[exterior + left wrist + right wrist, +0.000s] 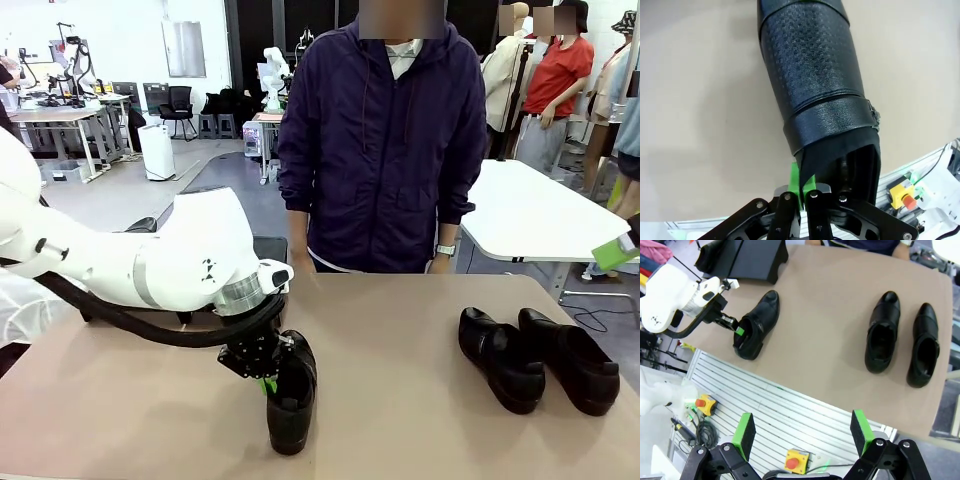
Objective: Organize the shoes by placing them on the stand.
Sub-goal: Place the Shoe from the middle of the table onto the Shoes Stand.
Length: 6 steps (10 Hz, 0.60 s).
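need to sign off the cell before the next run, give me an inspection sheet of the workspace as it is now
surface: tan tabletop, no spills seen
job's things: near shoe by the left front edge; second shoe and third shoe side by side at right; black stand at the far left
clutter: nothing seen
grippers: left gripper shut on the near shoe's heel rim; right gripper open, off the table's near edge
cables: black hose along the left arm
surroundings: person at the far side; white table behind
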### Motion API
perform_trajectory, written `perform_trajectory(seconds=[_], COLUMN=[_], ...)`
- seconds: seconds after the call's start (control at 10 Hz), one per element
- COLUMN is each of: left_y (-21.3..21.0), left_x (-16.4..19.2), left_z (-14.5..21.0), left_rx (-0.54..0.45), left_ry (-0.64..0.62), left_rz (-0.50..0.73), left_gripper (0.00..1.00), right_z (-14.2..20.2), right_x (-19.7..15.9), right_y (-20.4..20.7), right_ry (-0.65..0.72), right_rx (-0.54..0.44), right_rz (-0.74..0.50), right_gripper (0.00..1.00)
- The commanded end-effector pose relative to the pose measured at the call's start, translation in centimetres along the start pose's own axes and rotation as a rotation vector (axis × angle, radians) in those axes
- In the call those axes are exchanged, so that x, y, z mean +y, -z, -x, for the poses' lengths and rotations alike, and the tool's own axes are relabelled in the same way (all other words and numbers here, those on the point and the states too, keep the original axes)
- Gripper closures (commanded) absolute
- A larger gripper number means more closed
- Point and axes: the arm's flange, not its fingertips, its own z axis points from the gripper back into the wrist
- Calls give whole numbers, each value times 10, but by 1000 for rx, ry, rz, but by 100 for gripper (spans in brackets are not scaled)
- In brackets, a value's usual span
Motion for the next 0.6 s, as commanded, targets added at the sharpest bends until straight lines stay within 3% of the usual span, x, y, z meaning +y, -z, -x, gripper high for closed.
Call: perform_trajectory(seconds=[0.0,0.3,0.5], left_y=[-37,-109,-133], left_x=[-3,-1,12], left_z=[7,53,82], left_rx=[-20,-85,-240], left_ry=[111,275,273], left_rz=[9,39,69], left_gripper=[100,100,100], right_z=[0,0,0], right_x=[-1,-1,-1], right_y=[0,0,0], right_ry=[-7,-7,-7], right_rx=[-11,-11,-11], right_rz=[-32,-32,-32], right_gripper=[0,0,0])
